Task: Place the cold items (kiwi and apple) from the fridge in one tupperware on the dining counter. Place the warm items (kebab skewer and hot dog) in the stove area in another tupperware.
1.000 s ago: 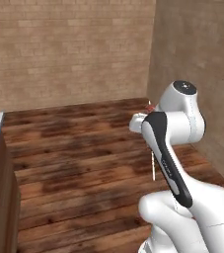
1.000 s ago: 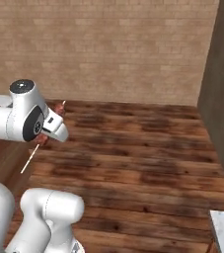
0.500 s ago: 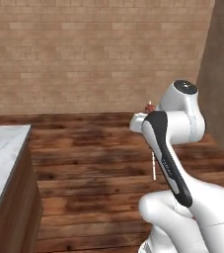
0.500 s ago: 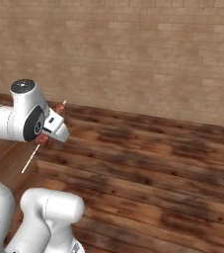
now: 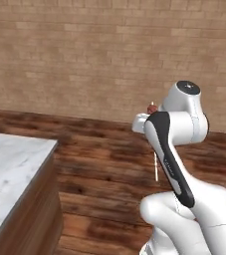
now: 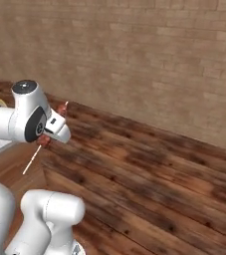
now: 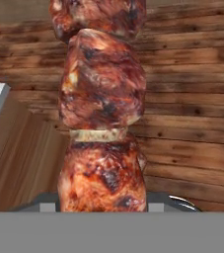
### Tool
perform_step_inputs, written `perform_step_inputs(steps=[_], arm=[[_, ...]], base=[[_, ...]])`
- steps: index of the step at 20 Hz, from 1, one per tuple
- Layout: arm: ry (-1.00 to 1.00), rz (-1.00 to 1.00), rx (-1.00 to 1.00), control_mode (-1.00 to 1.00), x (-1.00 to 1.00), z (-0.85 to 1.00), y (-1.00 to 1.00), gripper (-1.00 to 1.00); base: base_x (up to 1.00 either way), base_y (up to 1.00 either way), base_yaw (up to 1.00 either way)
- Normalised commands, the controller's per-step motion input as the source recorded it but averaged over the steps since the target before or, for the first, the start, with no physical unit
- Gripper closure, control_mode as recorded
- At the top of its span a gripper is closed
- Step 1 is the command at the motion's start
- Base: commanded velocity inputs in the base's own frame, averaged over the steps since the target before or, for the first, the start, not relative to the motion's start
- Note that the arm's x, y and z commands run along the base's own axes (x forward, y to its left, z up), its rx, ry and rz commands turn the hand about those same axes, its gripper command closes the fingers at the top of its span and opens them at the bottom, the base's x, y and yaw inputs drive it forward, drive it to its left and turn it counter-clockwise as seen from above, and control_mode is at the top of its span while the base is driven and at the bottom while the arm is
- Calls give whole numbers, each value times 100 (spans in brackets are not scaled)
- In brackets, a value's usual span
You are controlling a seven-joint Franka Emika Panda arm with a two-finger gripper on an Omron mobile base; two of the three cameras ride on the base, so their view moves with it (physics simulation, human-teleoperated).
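The robot's gripper (image 7: 103,200) is pinching the brown grilled meat skewer (image 7: 102,106) mid-frame, keeping it from dropping while travelling.

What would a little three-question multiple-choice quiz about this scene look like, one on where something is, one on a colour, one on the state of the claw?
1. Where is the marble counter in the left base view?
A. Lower left
B. Upper right
C. Centre, against the wall

2. What colour is the wall behind the robot?
A. Blue tile
B. Tan brick
C. White plaster

3. What is the gripper doing?
A. Open and holding nothing
B. Shut on a kiwi
C. Shut on the kebab skewer

Answers:
1. A, the pale slab sits at the lower left edge.
2. B, rows of tan bricks show in both base views.
3. C, the hand view has browned meat chunks rising from between the fingertips, and a thin stick pokes out below the hand in the right base view.
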Motion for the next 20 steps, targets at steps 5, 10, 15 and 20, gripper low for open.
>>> perform_step_inputs(steps=[5, 10, 15, 20], arm=[[0, 0, 0, 100, 0, 0, 0, 100], [0, 0, 0, 100, 0, 0, 0, 100], [0, 0, 0, 100, 0, 0, 0, 100], [0, 0, 0, 100, 0, 0, 0, 100]], base=[[100, -3, 49], [100, -6, 50], [100, -9, 35], [98, -14, 23]])
